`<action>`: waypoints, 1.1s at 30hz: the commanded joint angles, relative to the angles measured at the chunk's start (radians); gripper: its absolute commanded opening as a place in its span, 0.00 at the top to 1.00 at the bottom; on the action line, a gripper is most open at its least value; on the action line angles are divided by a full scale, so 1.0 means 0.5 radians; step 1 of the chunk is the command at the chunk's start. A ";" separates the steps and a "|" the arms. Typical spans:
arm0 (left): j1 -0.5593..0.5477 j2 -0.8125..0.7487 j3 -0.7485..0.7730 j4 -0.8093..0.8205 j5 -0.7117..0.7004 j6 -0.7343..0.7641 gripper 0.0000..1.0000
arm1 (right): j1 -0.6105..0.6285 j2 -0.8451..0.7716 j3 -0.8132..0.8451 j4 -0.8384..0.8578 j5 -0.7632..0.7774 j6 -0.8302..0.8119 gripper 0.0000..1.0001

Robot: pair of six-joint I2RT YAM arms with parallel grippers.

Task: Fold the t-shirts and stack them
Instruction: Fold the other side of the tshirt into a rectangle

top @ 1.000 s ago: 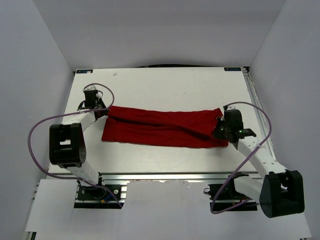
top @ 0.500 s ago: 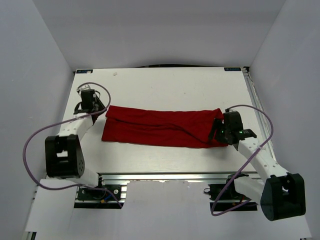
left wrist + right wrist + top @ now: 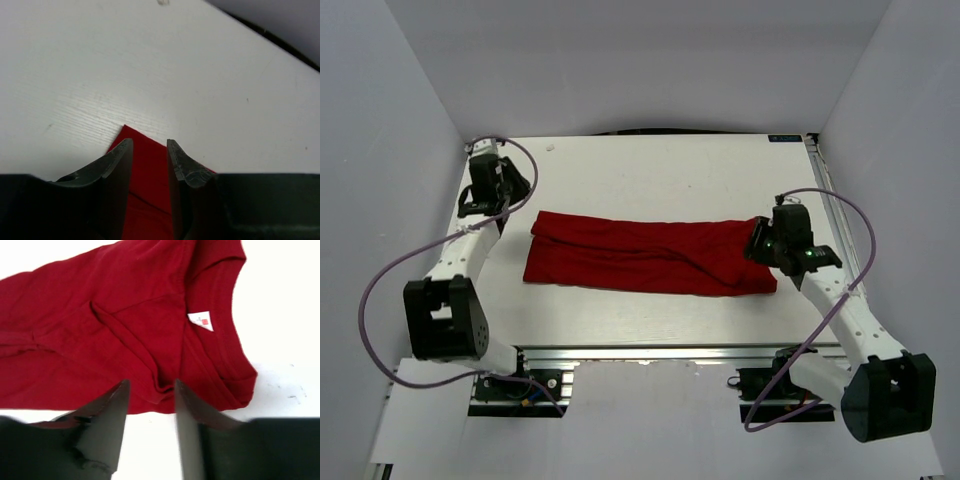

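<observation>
The red t-shirt [image 3: 640, 256] lies on the white table [image 3: 650, 170] folded into a long band running left to right. My left gripper [image 3: 516, 194] is open and empty, raised just beyond the band's far-left corner. That corner [image 3: 145, 165] shows below and between its fingers [image 3: 120, 155]. My right gripper [image 3: 758, 244] is open and empty over the band's right end. In the right wrist view [image 3: 151, 386] it hovers above the near edge of the shirt [image 3: 100, 345], beside the collar with its white label [image 3: 201, 320].
White walls close in the table on the left, back and right. A metal rail [image 3: 660, 352] runs along the near edge by the arm bases. Purple cables [image 3: 390, 280] loop beside each arm.
My left gripper has let go of the shirt's far-left corner and moved up and back-left. My right gripper has lifted off the right end and shifted slightly back. The shirt stays flat.
</observation>
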 commanded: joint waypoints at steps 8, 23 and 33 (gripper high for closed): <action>-0.010 0.583 0.141 -0.086 0.408 0.036 0.58 | 0.024 0.174 0.044 0.181 -0.145 -0.050 0.61; -0.074 0.780 -0.043 0.009 0.331 0.039 0.59 | 0.021 0.873 0.381 0.451 0.137 -0.216 0.52; -0.074 0.795 -0.033 -0.022 0.255 0.057 0.59 | -0.074 1.162 0.700 0.414 0.147 -0.198 0.53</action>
